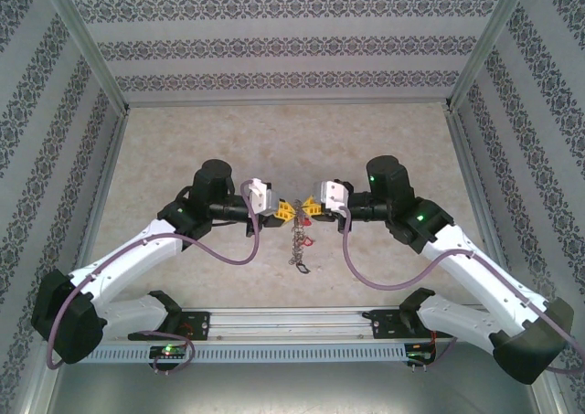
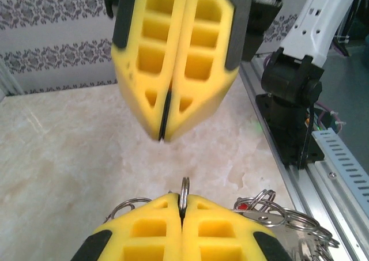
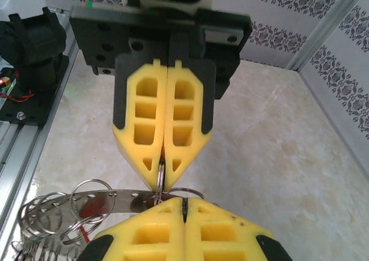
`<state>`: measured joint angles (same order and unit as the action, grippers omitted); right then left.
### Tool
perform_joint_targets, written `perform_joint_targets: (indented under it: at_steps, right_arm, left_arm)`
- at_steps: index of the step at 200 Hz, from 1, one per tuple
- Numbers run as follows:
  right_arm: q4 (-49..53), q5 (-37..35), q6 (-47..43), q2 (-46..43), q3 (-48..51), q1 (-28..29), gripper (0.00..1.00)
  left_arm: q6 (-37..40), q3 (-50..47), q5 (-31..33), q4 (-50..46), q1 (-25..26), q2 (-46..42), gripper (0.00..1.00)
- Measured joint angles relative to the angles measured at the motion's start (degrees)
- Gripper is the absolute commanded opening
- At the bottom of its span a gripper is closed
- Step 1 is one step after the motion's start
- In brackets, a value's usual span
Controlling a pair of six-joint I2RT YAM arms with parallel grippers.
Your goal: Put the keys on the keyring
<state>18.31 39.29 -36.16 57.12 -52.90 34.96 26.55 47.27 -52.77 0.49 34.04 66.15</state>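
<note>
Near the middle of the surface [image 1: 183, 140], the keyring [image 3: 115, 199] is between both grippers, its keys [image 1: 298, 249] too tiny to tell apart. Left gripper [image 2: 182, 201] pinches a small ring [image 2: 184, 189]; right gripper [image 3: 184, 203] is pressed together, its hold hidden. Marbled surface, patterned walls [image 1: 274, 44].

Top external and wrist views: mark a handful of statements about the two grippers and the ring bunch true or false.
1. The left gripper is shut on a thin metal ring that stands up between its fingertips. True.
2. The right gripper is wide open. False: its yellow fingers are pressed together.
3. The bunch of rings lies at the far back of the table, away from both grippers. False: it trails from the spot where the two grippers meet.
4. A red piece sits among the rings. True.
5. The grippers point away from each other. False: they face each other tip to tip.
</note>
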Motion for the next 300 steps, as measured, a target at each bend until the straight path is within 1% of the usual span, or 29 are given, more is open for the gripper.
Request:
perform_joint_targets:
  at_steps: [19,31,48,77,84,120,168,222,259,300]
  right_arm:
    - [-0.1,0.0,-0.1,-0.3,0.0,0.0,0.0]
    - [0.0,0.0,-0.2,-0.3,0.0,0.0,0.13]
    - [-0.3,-0.8,0.1,-0.4,0.2,0.0,0.24]
    - [-1.9,-1.2,0.8,-0.9,2.3,-0.7,0.3]
    - [-2.4,-1.2,1.2,-0.9,3.2,-0.7,0.33]
    - [-5.0,-1.1,3.6,-0.8,7.3,-0.7,0.35]
    - [-15.3,-4.1,9.4,-0.8,13.0,0.2,0.36]
    - [-24.0,-5.6,12.7,1.5,14.8,3.4,0.45]
    - [-25.7,-5.6,13.8,2.0,15.4,4.2,0.49]
    - [-27.2,-6.2,15.3,2.0,16.8,4.7,0.49]
  left_arm:
    - [0.3,0.0,1.7,-1.6,0.0,0.0,0.0]
    - [0.5,0.0,2.6,-2.2,0.0,0.0,0.0]
    - [0.7,0.0,3.3,-2.8,0.0,-0.2,0.0]
    - [1.2,0.0,3.6,-3.2,0.0,-0.9,0.0]
    - [1.4,0.3,3.5,-3.5,0.0,-1.1,0.0]
    - [1.8,2.2,3.5,-4.2,0.0,-1.2,0.0]
    - [1.6,2.5,3.5,-3.9,0.0,-1.2,0.0]
    - [1.0,2.5,3.5,-2.2,0.0,-1.2,0.0]
    - [1.0,2.5,3.6,-2.1,0.0,-1.2,0.0]
    - [0.8,2.5,3.8,-1.6,0.0,-1.2,0.0]
